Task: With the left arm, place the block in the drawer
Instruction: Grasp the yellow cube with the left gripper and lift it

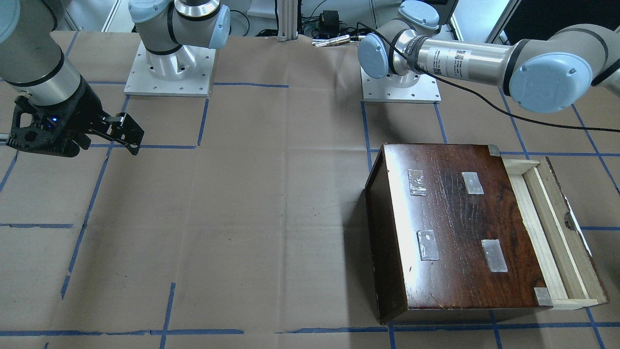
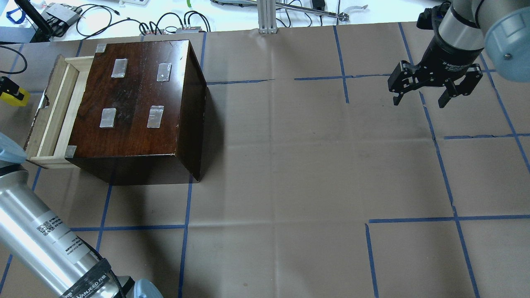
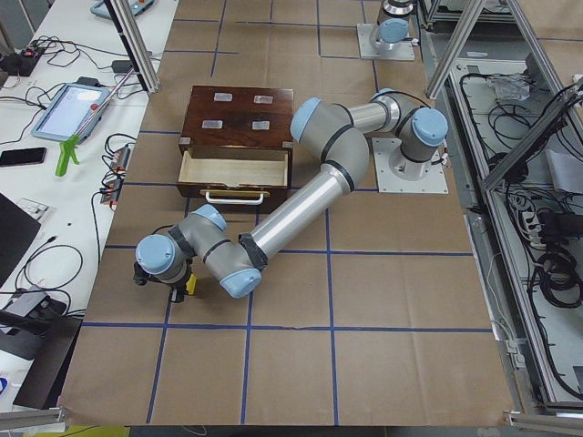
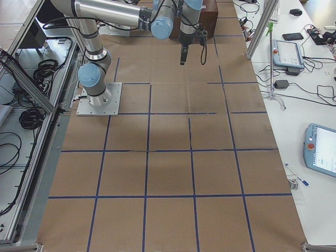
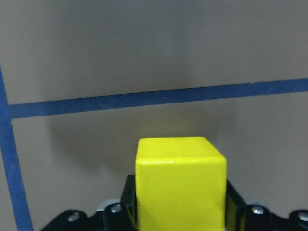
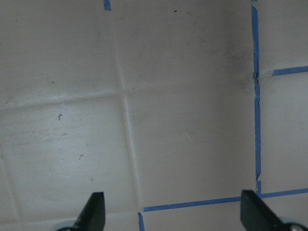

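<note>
The left claw (image 3: 178, 287) pinches the block (image 5: 180, 185) over the surface (image 2: 290, 178), out in front of the open drawer (image 3: 235, 169) and well apart from it. The right claw (image 2: 419, 101) hangs spread, far from the cabinet (image 2: 136, 95).

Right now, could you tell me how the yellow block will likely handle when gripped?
The block looks solid and square-edged, so it probably won't deform. Its flat faces suggest it won't roll. The smooth surface may be slightly slippery.
</note>
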`<state>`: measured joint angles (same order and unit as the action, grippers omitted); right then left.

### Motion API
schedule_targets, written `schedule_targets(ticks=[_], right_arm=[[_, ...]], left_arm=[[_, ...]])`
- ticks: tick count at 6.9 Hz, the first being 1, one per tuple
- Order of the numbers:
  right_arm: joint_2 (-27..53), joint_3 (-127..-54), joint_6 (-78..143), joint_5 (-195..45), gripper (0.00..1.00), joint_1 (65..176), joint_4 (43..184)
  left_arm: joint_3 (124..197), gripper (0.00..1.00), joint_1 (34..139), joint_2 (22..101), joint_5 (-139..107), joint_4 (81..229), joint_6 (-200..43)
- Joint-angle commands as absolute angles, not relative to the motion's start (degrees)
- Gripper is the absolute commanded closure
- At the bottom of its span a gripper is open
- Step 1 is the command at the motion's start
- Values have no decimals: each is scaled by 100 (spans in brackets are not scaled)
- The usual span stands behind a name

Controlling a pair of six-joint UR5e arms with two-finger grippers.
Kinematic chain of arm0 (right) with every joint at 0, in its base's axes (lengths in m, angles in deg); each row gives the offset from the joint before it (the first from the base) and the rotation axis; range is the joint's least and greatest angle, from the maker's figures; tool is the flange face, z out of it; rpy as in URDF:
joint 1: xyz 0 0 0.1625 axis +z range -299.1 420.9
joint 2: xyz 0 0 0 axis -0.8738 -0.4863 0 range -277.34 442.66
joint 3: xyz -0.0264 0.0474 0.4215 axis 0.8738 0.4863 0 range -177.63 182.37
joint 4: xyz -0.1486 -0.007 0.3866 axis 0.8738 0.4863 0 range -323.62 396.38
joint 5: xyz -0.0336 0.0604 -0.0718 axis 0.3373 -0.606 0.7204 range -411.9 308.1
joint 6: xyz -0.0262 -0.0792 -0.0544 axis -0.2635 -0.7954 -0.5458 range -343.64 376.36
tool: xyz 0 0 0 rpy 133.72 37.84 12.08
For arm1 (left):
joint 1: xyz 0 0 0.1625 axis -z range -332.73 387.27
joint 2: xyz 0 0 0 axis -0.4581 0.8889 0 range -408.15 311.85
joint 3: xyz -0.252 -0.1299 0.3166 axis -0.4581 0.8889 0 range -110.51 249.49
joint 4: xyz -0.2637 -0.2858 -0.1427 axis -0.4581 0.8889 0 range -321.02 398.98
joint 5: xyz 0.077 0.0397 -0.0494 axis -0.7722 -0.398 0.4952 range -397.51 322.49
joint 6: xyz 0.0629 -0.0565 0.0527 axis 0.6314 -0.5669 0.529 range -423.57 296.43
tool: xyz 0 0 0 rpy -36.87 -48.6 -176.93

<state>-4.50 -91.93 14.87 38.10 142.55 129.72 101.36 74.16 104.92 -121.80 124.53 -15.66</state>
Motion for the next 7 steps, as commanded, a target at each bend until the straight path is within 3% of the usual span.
schedule_targets(ticks=[1,7], right_arm=[[-453,-9194,1487,3810,0,14255,12972],[-444,-9194,1487,3810,0,14255,12972]], left_arm=[[10270,68,7402,10033,-12198,12624,-1559],[12903,67,7490,7450,-12374,12766,-2215]])
